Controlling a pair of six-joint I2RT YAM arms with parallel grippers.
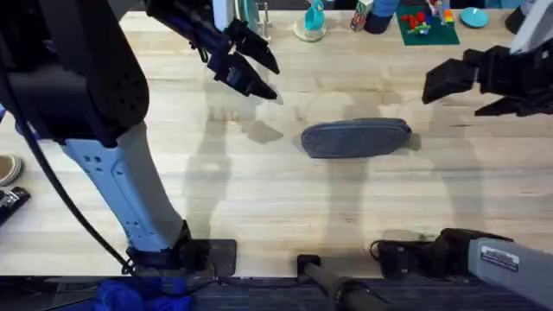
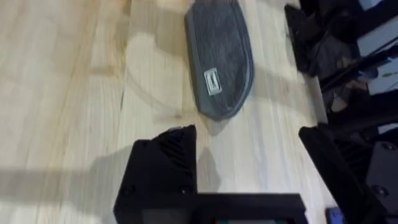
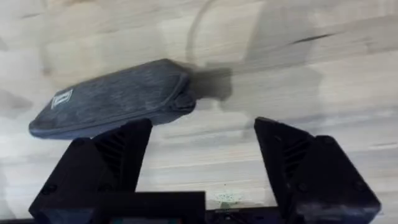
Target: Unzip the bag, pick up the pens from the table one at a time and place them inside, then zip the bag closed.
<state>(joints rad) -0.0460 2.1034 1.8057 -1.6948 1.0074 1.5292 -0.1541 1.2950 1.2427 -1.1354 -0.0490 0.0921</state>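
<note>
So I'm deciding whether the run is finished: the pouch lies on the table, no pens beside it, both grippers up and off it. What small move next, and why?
Probably just back both arms off a little. The pouch lies flat on the table, apparently closed. The left gripper and the right gripper hang open, apart from it, holding nothing. Whether the zipper is fully shut, I cannot tell.

1. You will find no text that can be read anywhere in these views.
2. The bag carries a small pale label on its fabric; its printing is too small for you to make out.
3. The right arm's base has a white sticker with dark print, also illegible.
</note>
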